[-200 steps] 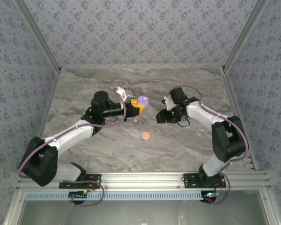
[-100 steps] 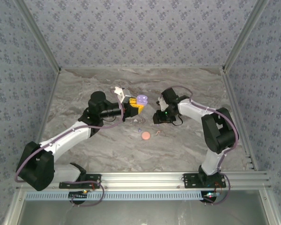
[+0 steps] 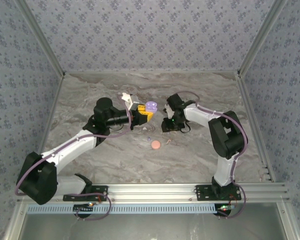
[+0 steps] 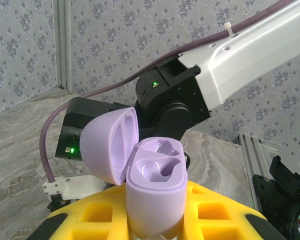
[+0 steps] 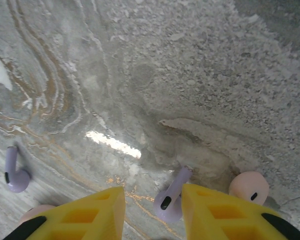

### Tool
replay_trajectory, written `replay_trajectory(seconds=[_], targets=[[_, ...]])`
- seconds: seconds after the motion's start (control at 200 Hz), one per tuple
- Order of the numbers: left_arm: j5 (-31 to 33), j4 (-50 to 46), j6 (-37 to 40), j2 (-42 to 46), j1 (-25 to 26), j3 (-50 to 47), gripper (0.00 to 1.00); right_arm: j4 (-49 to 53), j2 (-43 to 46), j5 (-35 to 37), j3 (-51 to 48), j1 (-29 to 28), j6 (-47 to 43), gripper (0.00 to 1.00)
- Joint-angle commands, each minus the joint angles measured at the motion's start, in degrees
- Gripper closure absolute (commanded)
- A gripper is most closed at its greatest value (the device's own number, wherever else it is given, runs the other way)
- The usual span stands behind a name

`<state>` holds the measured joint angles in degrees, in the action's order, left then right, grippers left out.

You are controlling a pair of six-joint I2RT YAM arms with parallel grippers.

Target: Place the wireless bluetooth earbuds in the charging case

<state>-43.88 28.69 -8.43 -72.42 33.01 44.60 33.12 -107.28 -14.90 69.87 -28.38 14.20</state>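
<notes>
- At mid-bench, straddles one lavender earbud (image 5: 169, 199) with right jaws, narrower than a second ago, a gap left on one side: not yet pinched.
- Has swung in closer to charging case (image 4: 155, 195), lid open, both wells empty, pinched in left jaws.
- Leaves second lavender earbud (image 5: 15, 174) and pink earbud (image 5: 249, 186) lying on bench (image 5: 140, 60).
- Points to an imminent pickup, with nothing inserted yet.

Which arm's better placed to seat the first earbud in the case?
Right. The right gripper has a lavender earbud between its jaws; the left gripper is clamped on the open charging case, wells empty.
</notes>
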Motion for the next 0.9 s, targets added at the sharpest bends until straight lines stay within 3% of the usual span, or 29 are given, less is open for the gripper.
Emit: replay_trajectory(seconds=[0.0, 0.13, 0.495, 0.735, 0.894], targets=[[0.1, 0.7, 0.9, 1.5, 0.3, 0.0, 0.79, 2.9, -1.7, 2.7, 2.1, -0.4, 1.4, 0.63], [0.1, 0.6, 1.0, 1.6, 0.3, 0.0, 0.79, 3.0, -3.0, 3.8, 2.9, -0.5, 2.1, 0.65], [0.2, 0.0, 1.1, 2.0, 0.4, 0.0, 0.79, 4.0, -7.2, 5.7, 9.0, -0.3, 2.5, 0.82], [0.5, -0.7, 1.3, 2.4, 0.4, 0.0, 0.79, 7.2, -11.2, 7.8, 15.4, 1.5, 0.5, 0.86], [0.7, -1.3, 1.7, 2.8, 0.3, -0.1, 0.79, 7.6, -8.9, 6.2, 15.0, 2.1, -1.1, 0.83]])
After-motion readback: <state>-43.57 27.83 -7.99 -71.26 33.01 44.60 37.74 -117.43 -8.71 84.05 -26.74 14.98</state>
